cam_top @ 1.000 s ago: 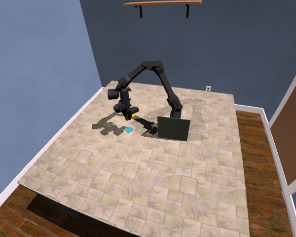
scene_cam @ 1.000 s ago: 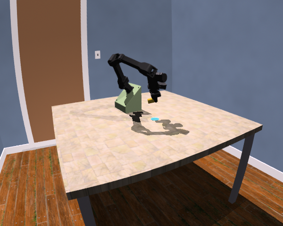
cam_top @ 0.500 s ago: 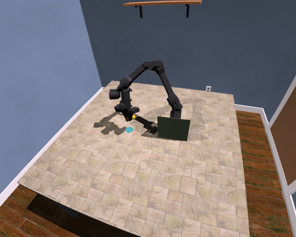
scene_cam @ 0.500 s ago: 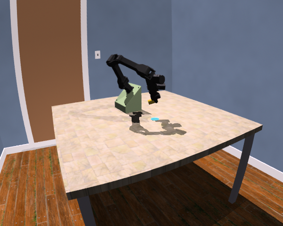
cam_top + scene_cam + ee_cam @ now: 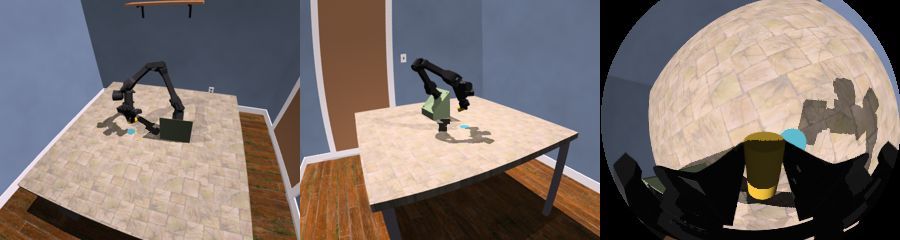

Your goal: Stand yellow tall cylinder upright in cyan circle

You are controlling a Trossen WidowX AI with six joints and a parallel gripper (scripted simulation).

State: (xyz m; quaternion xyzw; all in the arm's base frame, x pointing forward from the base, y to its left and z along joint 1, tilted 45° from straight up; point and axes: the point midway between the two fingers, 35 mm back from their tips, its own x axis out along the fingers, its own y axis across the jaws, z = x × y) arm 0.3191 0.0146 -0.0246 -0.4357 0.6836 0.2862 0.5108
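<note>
Black arm [image 5: 155,67] arched over the tiled table [image 5: 150,195], rooted behind a green wedge-shaped mount [image 5: 436,107] near the table's middle. Gripper [image 5: 132,119] hanging off the forearm, pointing down, raised clear of the surface. Jaws partly closed, clamped on the yellow tall cylinder [image 5: 133,120]; held roughly at mid-length, with yellow showing on either side of the black fingers in the top view.

From the wrist view: cylinder [image 5: 764,171] at 6 o'clock in the round field, gripped between the two dark fingers, one flat end facing toward the lens, the body running away toward the table. Cyan circle [image 5: 795,139] just beside the cylinder's near end, at about 1 o'clock from it, partly hidden behind it. Arm's shadow [image 5: 846,116] spread across the tiles at 3 o'clock.

From the top view: cyan circle [image 5: 130,131] lying on the table at 6 o'clock from the gripper, near but not beneath it. Shadow of the arm at 9 o'clock from the circle.

From the exterior view: cylinder [image 5: 460,108] visibly aloft, tilted rather than upright, its yellow end poking out below the gripper [image 5: 462,106]. Cyan circle [image 5: 464,126] flat on the tiles below, at 6 o'clock from the cylinder, apart from it. Exact tilt of the cylinder not readable at this size.

Wooden shelf [image 5: 163,3] on the dark wall at 12 o'clock in the top view; brown door [image 5: 352,72] at 9 o'clock in the exterior view.
</note>
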